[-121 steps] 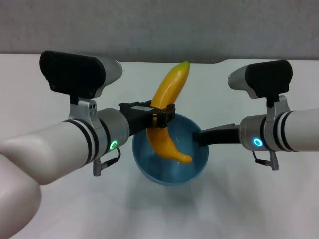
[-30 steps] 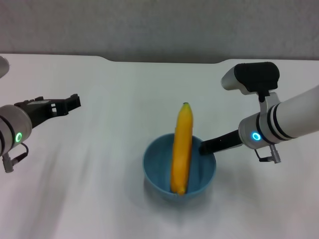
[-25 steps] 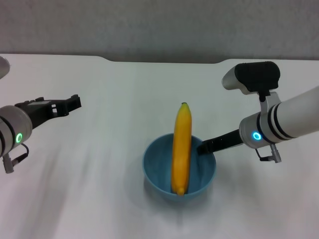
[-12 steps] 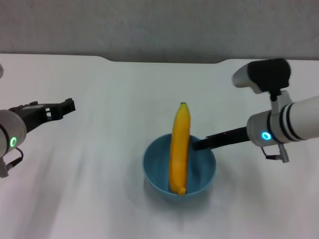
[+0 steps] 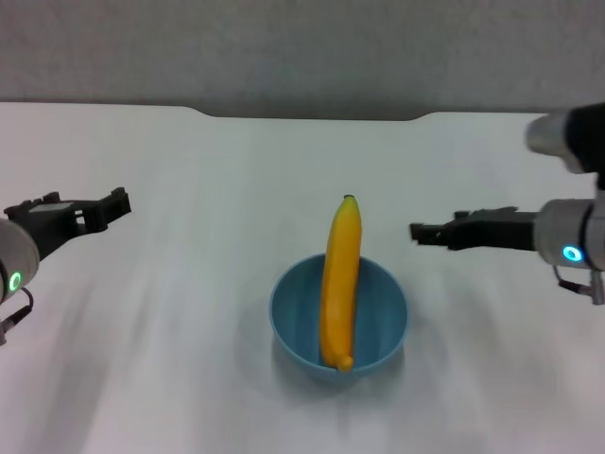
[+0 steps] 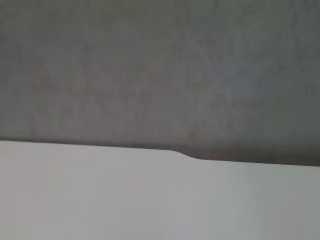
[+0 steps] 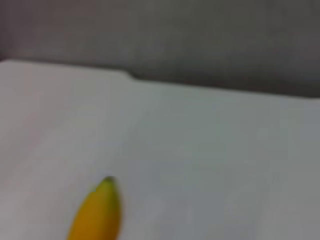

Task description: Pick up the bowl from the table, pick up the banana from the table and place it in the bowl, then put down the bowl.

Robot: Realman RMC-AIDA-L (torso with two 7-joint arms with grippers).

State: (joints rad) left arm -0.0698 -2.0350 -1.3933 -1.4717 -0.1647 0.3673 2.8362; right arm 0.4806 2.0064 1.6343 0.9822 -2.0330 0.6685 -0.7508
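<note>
The light-blue bowl (image 5: 289, 320) sits on the white table (image 5: 189, 378) at centre front. The yellow banana (image 5: 339, 279) lies in it, lower end on the bowl's floor, green stem tip poking up over the far rim. That stem end also shows in the right wrist view as the banana (image 7: 99, 212). My right gripper (image 5: 415, 232) hovers open to the right of the bowl, clear of its rim. Far to the left my left gripper (image 5: 120, 202) is open and holds nothing.
The table's far edge has a shallow notch (image 5: 312, 115) against a grey wall. The left wrist view shows only the bare table (image 6: 150, 200) and the wall.
My right gripper has let go of the bowl's rim and pulled back to the right. The left arm has drifted further left. The banana, at first held in my left gripper, now rests in the bowl.
</note>
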